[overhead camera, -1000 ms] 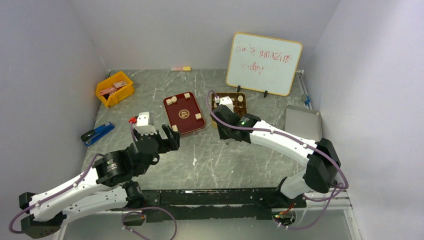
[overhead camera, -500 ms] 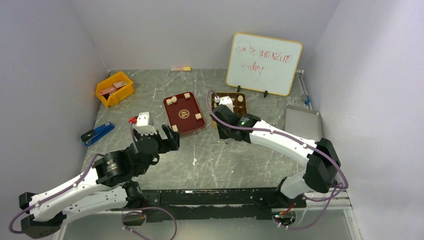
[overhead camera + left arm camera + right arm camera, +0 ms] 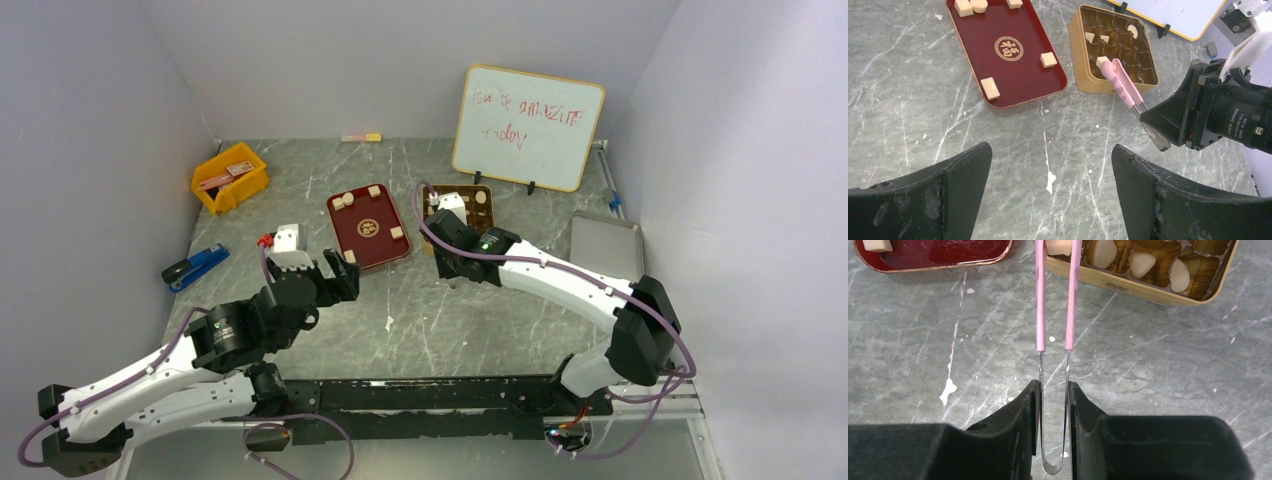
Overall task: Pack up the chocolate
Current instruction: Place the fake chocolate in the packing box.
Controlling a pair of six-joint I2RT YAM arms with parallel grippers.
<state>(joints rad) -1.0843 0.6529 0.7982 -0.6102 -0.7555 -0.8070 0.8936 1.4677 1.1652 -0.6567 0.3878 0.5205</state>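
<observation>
Several pale tan chocolate pieces (image 3: pixel 990 88) lie on the dark red tray (image 3: pixel 367 228), which also shows in the left wrist view (image 3: pixel 1013 70). A few more sit in cups of the gold tin (image 3: pixel 1148 290). My right gripper (image 3: pixel 1054 385) is shut on pink-tipped tweezers (image 3: pixel 1040 300). The tweezer tips pinch one chocolate piece (image 3: pixel 1058 246) over the tin's near left corner; I cannot tell if it rests in a cup. My left gripper (image 3: pixel 1050 150) is open and empty over bare table, near the tray's near corner.
A whiteboard (image 3: pixel 527 127) stands behind the tin. A silver lid (image 3: pixel 606 245) lies at the right. A yellow bin (image 3: pixel 230 178) and a blue stapler (image 3: pixel 195 266) are at the left. The small white block by my left gripper is part of my arm.
</observation>
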